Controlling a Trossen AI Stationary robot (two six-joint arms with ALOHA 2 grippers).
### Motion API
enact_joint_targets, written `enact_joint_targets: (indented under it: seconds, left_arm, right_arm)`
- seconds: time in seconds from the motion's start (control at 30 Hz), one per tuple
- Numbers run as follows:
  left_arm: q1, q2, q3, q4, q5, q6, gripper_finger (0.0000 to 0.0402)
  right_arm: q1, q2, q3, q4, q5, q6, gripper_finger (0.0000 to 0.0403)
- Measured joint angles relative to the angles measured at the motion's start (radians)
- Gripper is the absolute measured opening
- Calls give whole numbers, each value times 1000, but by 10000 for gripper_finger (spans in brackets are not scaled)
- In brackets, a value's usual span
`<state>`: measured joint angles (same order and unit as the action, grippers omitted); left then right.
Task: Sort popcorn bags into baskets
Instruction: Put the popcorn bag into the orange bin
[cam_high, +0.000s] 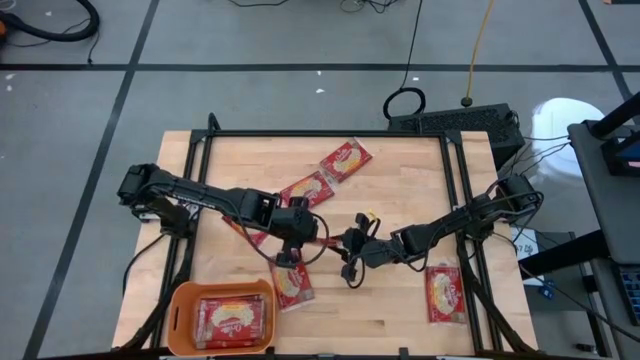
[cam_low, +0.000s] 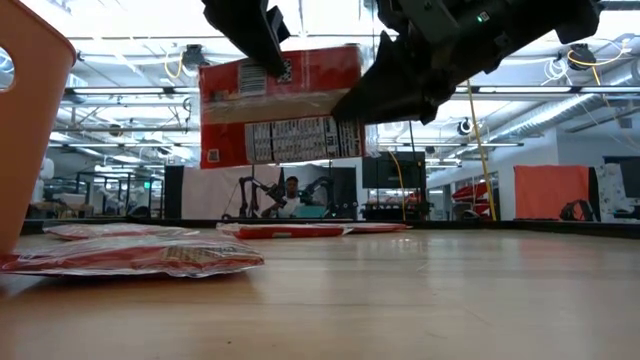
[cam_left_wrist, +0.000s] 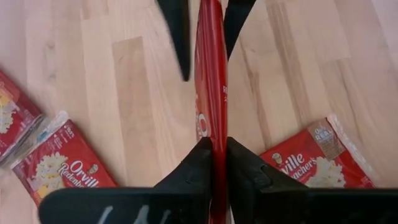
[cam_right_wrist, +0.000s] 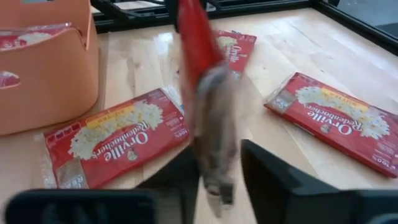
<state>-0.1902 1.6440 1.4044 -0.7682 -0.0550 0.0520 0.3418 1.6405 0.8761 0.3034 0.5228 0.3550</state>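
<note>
Held popcorn bag (cam_low: 278, 108) is off the desk (cam_high: 400, 190) near its middle, hanging on edge: flat faces vertical, long axis roughly level, running from the left gripper (cam_left_wrist: 219, 158) toward the right gripper (cam_right_wrist: 219, 163). Low view shows its red back panel with a white printed block, clear of the wood. Left gripper's jaws are closed on one end of that bag; in the left wrist view the two dark fingers (cam_left_wrist: 193, 171) pinch the thin red edge with no gap. Right gripper sits at the opposite end, jaws parted, bag edge between them; contact there can't be confirmed, that end is blurred in the right wrist view. Bags are flat glossy red film packets with a yellow-cream popcorn picture and crimped clear end seals. Loose bag (cam_high: 291, 284) lies flat just beside the orange basket (cam_high: 182, 300), another (cam_high: 444, 292) flat near the right front edge, two more (cam_high: 345, 159) (cam_high: 308, 188) flat toward the back. Basket is smooth orange plastic, rectangular with rounded corners and low walls, at the front left of the desk, with bags (cam_high: 233, 318) lying flat inside. Desk top is light butcher-block wood with a black tube frame.
</note>
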Motion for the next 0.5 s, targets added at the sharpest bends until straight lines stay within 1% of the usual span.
enact_joint_targets:
  seconds: [0.1,0.23,0.37,0.5]
  left_arm:
    - [-19,-2,0,-13,-2,3,19]
    - [-44,-10,0,-46,-5,-10,19]
    - [-75,-34,0,-123,-41,-51,34]
    - [-110,-71,-2,-193,-70,-77,31]
  right_arm:
    - [0,0,0,17,2,1,155]
    - [1,-5,0,23,1,0,206]
    - [7,-18,0,17,1,-8,236]
    - [22,-29,0,26,3,-43,247]
